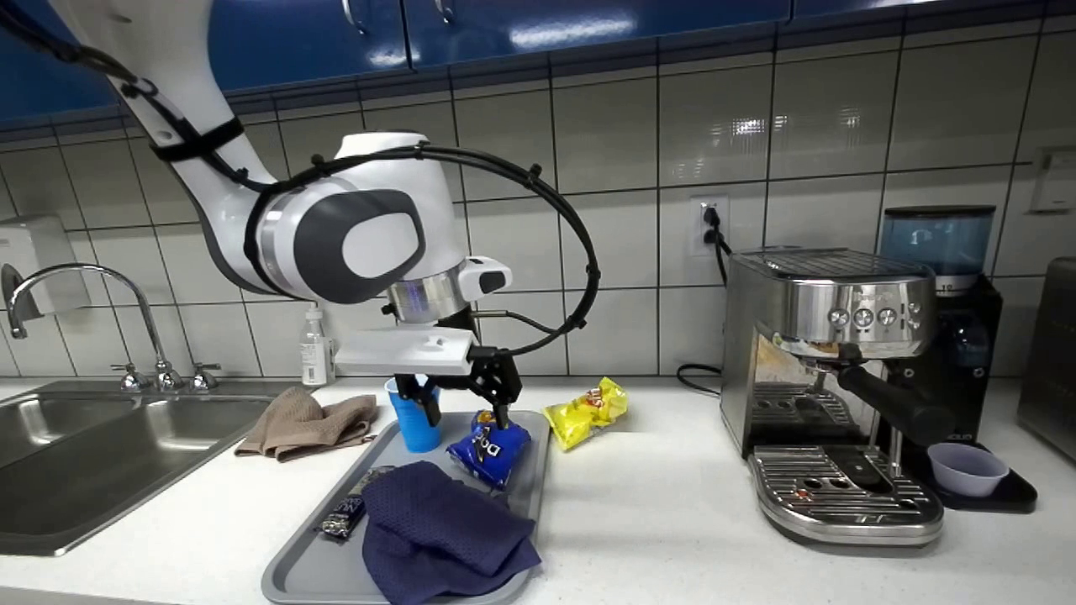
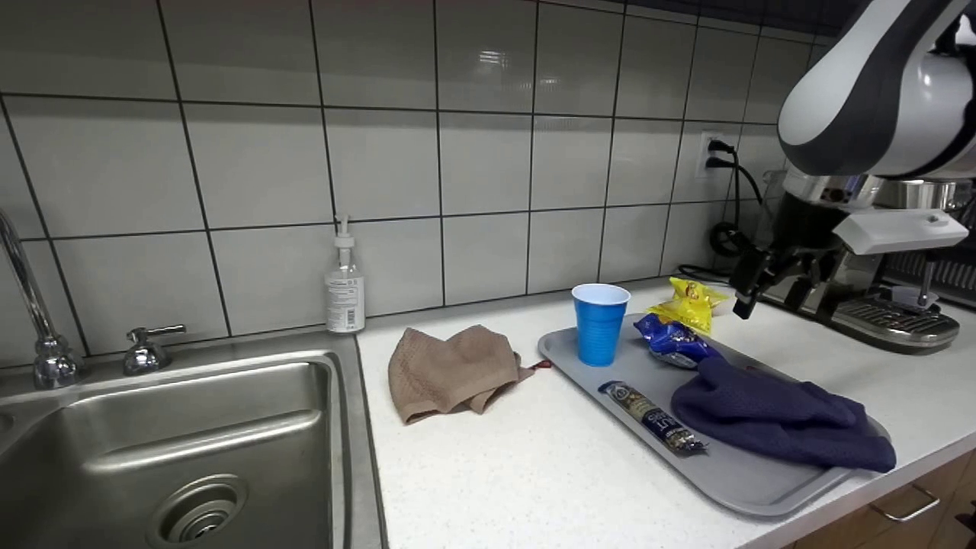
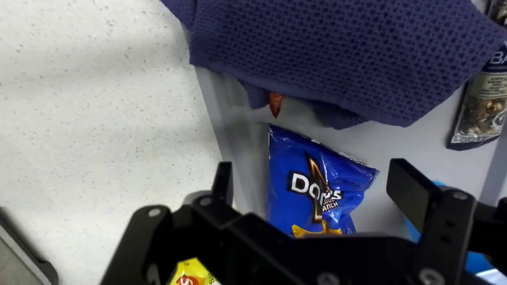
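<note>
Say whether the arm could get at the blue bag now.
Likely yes: in the wrist view the open end effector frames the blue bag; the navy cloth leaves it uncovered, but the cup may crowd one side.

Exterior views face the wall (image 2: 381,160), wrist's downward.
</note>
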Available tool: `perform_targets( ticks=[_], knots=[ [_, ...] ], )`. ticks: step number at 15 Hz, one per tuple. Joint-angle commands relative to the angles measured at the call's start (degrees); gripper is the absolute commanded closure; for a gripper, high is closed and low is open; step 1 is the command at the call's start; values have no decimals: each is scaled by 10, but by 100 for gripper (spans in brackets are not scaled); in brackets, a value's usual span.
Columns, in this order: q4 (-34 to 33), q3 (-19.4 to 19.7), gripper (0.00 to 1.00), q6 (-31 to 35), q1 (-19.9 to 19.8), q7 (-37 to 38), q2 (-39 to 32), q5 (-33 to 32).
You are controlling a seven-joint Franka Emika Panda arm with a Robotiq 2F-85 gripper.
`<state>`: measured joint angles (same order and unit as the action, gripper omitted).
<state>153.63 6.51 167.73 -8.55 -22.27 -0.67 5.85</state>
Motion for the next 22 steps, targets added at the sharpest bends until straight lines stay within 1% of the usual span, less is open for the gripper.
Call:
perform_targets(
  ticks=[1, 4, 5, 9, 22],
  knots=[
    [43, 2, 0, -22, 0, -67, 67, 36],
    [62, 7, 0, -15, 2, -77, 88, 32],
    [38, 3, 0, -3, 0, -49, 49, 19],
    [50, 4, 0, -3, 0, -55, 64, 19],
    [51, 4, 0, -3, 0, -56, 65, 19]
  ],
)
